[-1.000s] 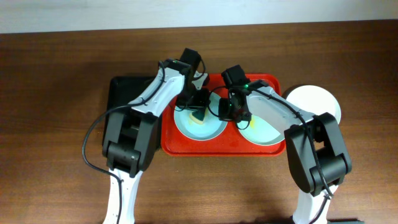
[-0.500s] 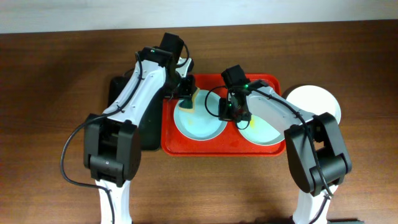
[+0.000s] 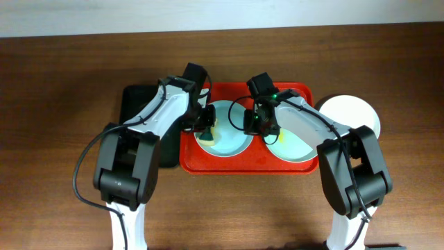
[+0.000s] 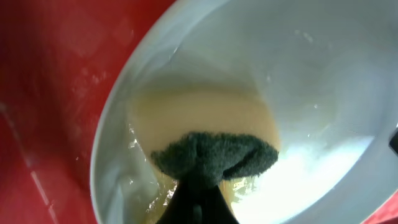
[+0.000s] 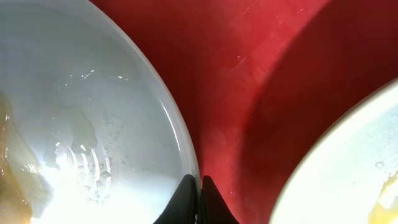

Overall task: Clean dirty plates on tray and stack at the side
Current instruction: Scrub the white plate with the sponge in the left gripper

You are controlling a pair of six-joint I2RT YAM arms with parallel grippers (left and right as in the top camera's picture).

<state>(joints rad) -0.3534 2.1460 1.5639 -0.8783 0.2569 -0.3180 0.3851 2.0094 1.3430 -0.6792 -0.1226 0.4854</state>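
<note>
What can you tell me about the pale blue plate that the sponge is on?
The pale blue plate is round, shallow and glossy. It lies flat in the left half of the red tray. Its inside is wet, with yellowish smears around the sponge. The left pincer presses that sponge, dark green pad showing, against the plate near one rim, and the right pincer pinches the opposite rim.

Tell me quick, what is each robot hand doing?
Left gripper: closed, holding the sponge on the pale blue plate.
Right gripper: closed, pinching that plate's rim.
</note>
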